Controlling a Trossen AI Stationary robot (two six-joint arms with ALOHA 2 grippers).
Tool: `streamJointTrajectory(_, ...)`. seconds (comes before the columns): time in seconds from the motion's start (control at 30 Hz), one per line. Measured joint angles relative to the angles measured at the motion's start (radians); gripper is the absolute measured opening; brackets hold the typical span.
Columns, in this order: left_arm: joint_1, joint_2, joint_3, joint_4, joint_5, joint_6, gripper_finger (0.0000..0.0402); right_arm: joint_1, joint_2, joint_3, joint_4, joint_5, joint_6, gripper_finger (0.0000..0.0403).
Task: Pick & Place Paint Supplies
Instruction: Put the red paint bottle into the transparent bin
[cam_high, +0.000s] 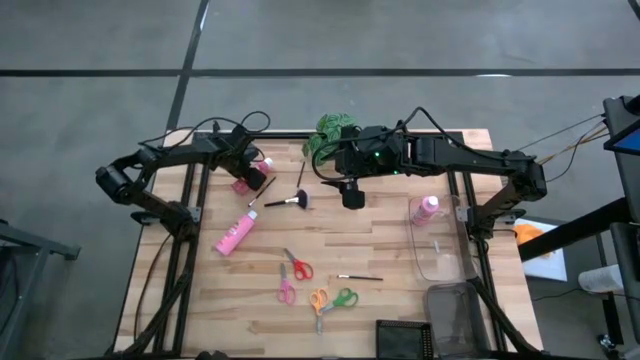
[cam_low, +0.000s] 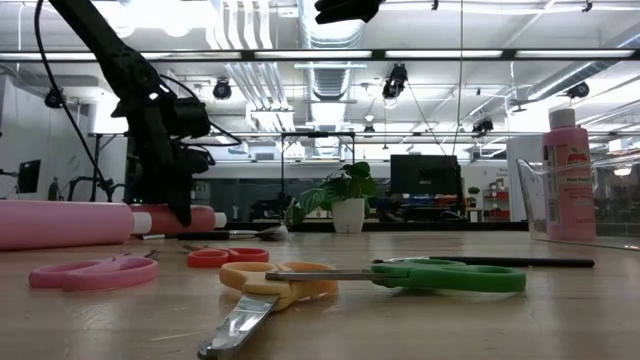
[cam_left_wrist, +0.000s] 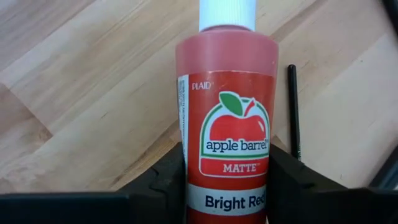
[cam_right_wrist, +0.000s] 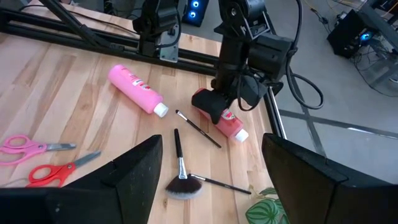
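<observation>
**Inspector:** Where is the red paint bottle (cam_left_wrist: 227, 118) relative to the left gripper (cam_high: 243, 172)?

**Assistant:** It lies on its side near the table's (cam_high: 400, 290) far left corner, directly between that gripper's fingers (cam_left_wrist: 165, 180). The long axis runs straight out from the wrist, white cap (cam_left_wrist: 227, 14) pointing away. The dark fingers flank the body on both sides and appear to be in contact, so I judge the jaws clasped on the bottle, though it has not left the wood.

**Inspector:** The right gripper (cam_high: 352, 193)?

**Assistant:** High above the far middle of the table, jaws spread, carrying nothing. The left arm is plainly the nearer one.

**Inspector:** Materials?

**Assistant:** A smooth, soft-looking plastic cylinder with a glossy "apple barrel Bright Red" label; likely slippery and prone to rolling. A thin dark-handled brush (cam_left_wrist: 293, 106) lies just beside it, parallel. The table is pale planked wood with visible grain.

**Inspector:** Other supplies?

**Assistant:** One pink bottle (cam_high: 234, 235) lies flat toward the left edge; another pink bottle (cam_high: 427, 209) stands in the clear bin (cam_high: 440, 262) at the right edge. The fan-tipped brush (cam_high: 290, 201) lies in the far middle.
</observation>
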Motion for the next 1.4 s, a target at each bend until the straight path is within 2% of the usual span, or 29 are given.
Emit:
streamJointTrajectory(0.23, 0.000, 0.003, 0.013, -0.014, 0.056, -0.016, 0.0166, 0.000, 0.000, 0.000, 0.000, 0.000, 0.000, 0.0274)
streamJointTrajectory(0.4, 0.000, -0.006, 0.065, -0.020, 0.107, -0.058, 0.0161, 0.000, 0.000, 0.000, 0.000, 0.000, 0.000, 0.0274)
streamJointTrajectory(0.5, -0.001, -0.030, 0.096, -0.022, 0.164, -0.128, 0.0156, 0.000, 0.000, 0.000, 0.000, 0.000, 0.000, 0.0274)
streamJointTrajectory(0.67, -0.009, -0.093, 0.127, -0.013, 0.285, -0.372, 0.0155, 0.000, 0.000, 0.000, 0.000, 0.000, 0.000, 0.0274)
streamJointTrajectory(0.83, -0.079, -0.157, 0.130, 0.036, 0.385, -0.469, 0.0155, 0.000, 0.000, 0.000, 0.000, 0.000, 0.000, 0.0274)
streamJointTrajectory(1.0, -0.226, -0.185, 0.130, 0.162, 0.381, -0.592, 0.0154, 0.000, 0.000, 0.000, 0.000, 0.000, 0.000, 0.0274)
streamJointTrajectory(1.13, -0.399, -0.167, 0.130, 0.335, 0.307, -0.712, 0.0154, 0.000, 0.000, 0.000, 0.000, 0.000, 0.000, 0.0274)
streamJointTrajectory(1.27, -0.594, -0.127, 0.130, 0.490, 0.032, -0.809, 0.0154, 0.000, 0.000, 0.000, 0.000, 0.000, 0.000, 0.0274)
streamJointTrajectory(1.4, -0.752, -0.064, 0.130, 0.611, -0.231, -0.808, 0.0154, 0.000, 0.000, 0.000, 0.001, 0.000, 0.000, 0.0274)
